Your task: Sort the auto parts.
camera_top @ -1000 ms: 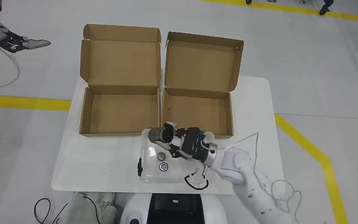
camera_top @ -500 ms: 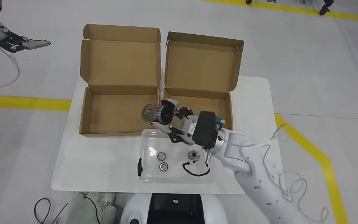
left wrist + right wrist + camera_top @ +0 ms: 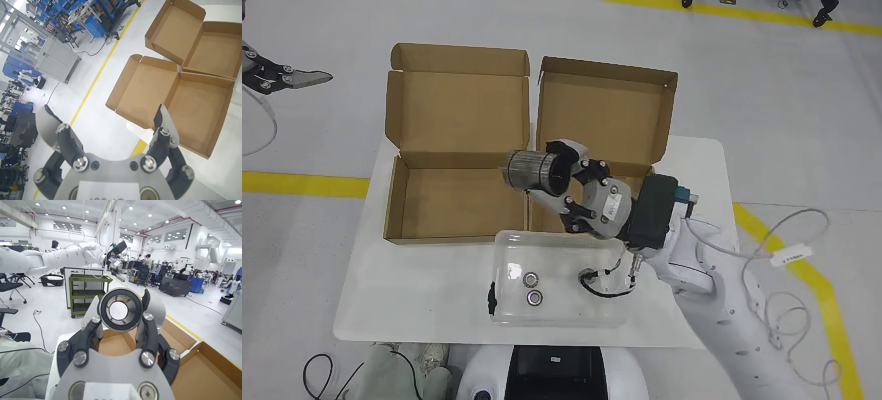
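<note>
left gripper [image 3: 103,109]: off the table's left side, over the floor; fingers spread wide, gripping nothing.
left box [image 3: 457,200]: cardboard, rear left of the table [image 3: 422,290], lid folded back.
tray [image 3: 507,250]: clear plastic, front centre, just in front of both boxes.
bearings: two small rings in the tray's left half, one [image 3: 532,279] just behind the other [image 3: 535,297].
cylinder [image 3: 530,170]: ribbed hollow metal sleeve, held in the air above the seam between the two boxes. Long axis roughly level, running left-right. Free end points left over the left box; the other end's open bore faces the right wrist camera.
right gripper [image 3: 564,175]: clamped on the cylinder, one finger on each side of the barrel.
right box [image 3: 602,115]: cardboard, touching the left box, lid folded back.
</note>
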